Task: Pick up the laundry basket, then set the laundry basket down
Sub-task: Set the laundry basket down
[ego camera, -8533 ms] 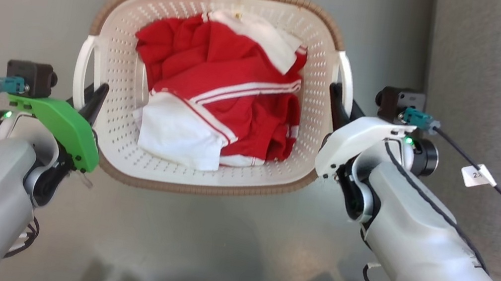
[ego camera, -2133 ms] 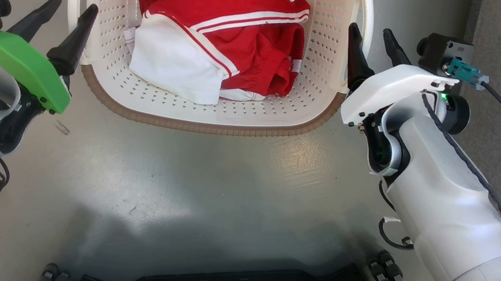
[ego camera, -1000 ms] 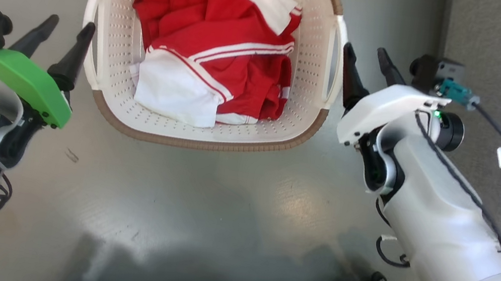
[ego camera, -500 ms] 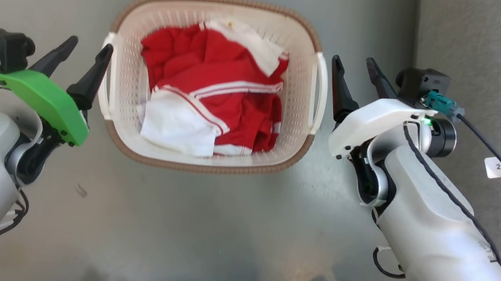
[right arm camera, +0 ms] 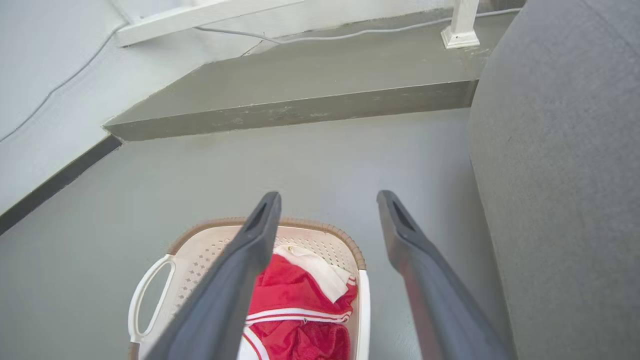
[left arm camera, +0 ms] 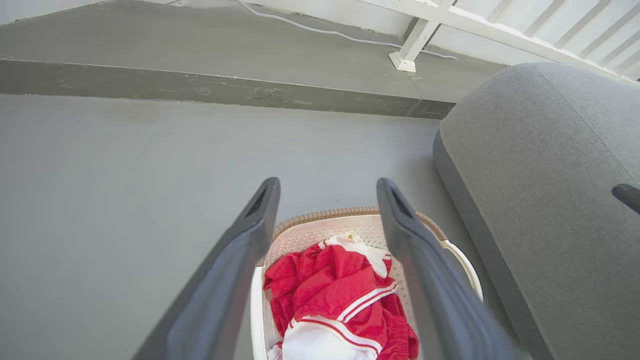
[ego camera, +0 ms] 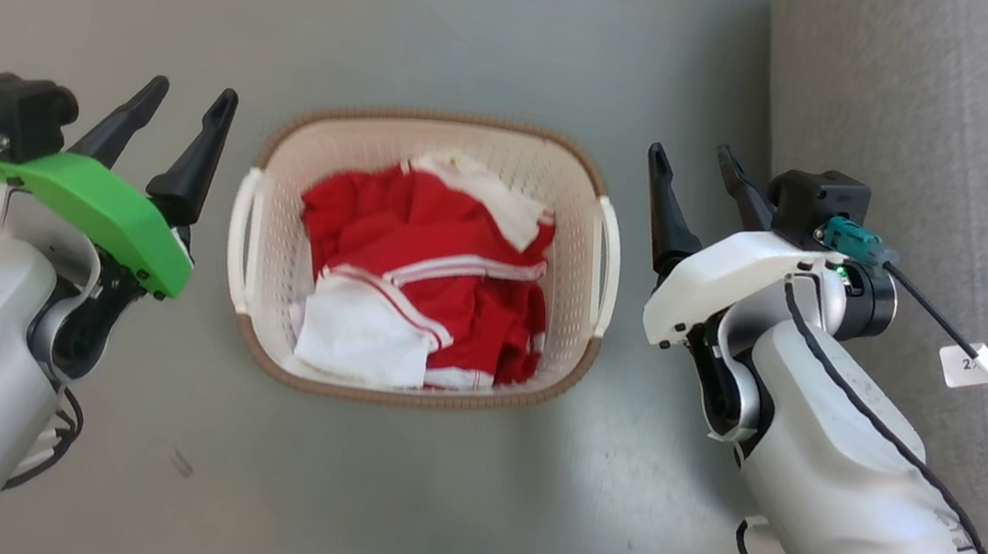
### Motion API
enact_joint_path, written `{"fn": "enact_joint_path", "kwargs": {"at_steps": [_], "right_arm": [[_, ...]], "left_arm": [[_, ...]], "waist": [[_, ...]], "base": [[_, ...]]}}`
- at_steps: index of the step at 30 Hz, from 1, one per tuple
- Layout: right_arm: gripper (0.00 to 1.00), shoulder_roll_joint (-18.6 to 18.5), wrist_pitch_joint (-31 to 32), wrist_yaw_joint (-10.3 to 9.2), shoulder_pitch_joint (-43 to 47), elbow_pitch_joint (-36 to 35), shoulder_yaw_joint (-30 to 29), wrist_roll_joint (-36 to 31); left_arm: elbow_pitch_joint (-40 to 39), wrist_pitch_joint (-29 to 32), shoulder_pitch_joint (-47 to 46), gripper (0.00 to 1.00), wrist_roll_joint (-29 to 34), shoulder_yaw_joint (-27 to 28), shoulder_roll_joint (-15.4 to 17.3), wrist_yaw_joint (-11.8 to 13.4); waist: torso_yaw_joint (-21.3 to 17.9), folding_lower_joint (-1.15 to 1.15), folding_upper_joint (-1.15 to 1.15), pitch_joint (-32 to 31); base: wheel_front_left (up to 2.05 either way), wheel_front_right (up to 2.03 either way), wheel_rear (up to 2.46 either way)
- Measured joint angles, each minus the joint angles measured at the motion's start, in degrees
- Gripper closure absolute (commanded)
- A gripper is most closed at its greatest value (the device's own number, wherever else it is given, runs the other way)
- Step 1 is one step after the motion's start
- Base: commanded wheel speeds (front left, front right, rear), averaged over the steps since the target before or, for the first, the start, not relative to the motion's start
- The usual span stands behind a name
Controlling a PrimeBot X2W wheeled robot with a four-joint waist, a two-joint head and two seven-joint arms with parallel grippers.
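Change: half a second ago the cream-white perforated plastic laundry basket filled more of the head view and each gripper's inner finger was just beside a handle. Now the whole view has shifted, the basket looks smaller, and bare floor shows on both sides.
Basket place: on the floor at the middle of the head view, upright, with nothing touching it.
Basket look: rounded-rectangular, with a brown woven-look rim and a white loop handle at its 9 o'clock and another at 3 o'clock.
Contents: crumpled red and white striped clothing lies inside, below the rim.
Left gripper: at the basket's 9 o'clock, clear of the handle, its two dark fingers spread apart and holding nothing.
Right gripper: at 3 o'clock, also clear, fingers likewise apart and empty.
Surface: smooth grey floor.
Room: a grey fabric sofa lies past the right gripper at 3 o'clock. A low grey step is at 12 o'clock, and beyond it are a white railing post and a pale cable.
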Motion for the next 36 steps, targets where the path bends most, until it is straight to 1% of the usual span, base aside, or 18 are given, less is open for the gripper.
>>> {"fn": "enact_joint_path", "kwargs": {"at_steps": [4,10,12,19,24,33,36], "right_arm": [[0.00,0.0,0.0,0.00,1.2,-1.4,-0.8,-1.4],[0.00,0.0,0.0,0.00,4.1,-3.1,-2.6,-3.9],[0.00,0.0,0.0,-0.01,5.7,-4.2,-3.7,-4.6],[0.00,0.0,0.0,-0.01,9.8,-6.4,-5.0,-7.1],[0.00,-1.1,0.0,-0.01,12.5,-8.0,-6.9,-8.0],[0.00,-2.4,0.0,-0.03,17.2,-10.5,-9.1,-9.9],[0.00,-2.5,0.0,-0.03,18.6,-11.9,-10.0,-10.6]], "left_arm": [[-1.5,0.0,1.9,0.00,0.3,1.9,-0.2,0.0],[-3.3,0.0,4.6,0.00,2.6,4.3,-1.0,0.0],[-3.5,0.0,7.0,0.00,3.4,5.2,-1.3,0.0],[-4.2,0.0,12.3,0.00,5.9,8.1,-2.1,0.0],[-5.8,0.0,14.1,0.00,8.3,10.1,-3.4,0.0],[-7.3,0.0,19.4,0.00,11.2,14.8,-4.5,0.1],[-8.8,0.0,20.5,0.00,12.5,16.8,-4.5,0.8]], "waist": [[0.2,0.00,0.00,-3.3],[0.5,0.00,0.00,-8.2],[0.7,0.00,0.00,-10.7],[0.6,0.00,0.00,-16.5],[0.5,0.00,0.00,-20.2],[1.1,0.00,0.00,-25.1],[1.4,0.00,0.00,-26.0]], "base": [[0.00,0.00,0.00],[0.00,0.00,0.00],[0.00,0.00,0.00],[0.00,0.00,0.00],[0.00,0.00,0.00],[0.00,0.00,0.00],[0.00,0.00,0.00]]}}
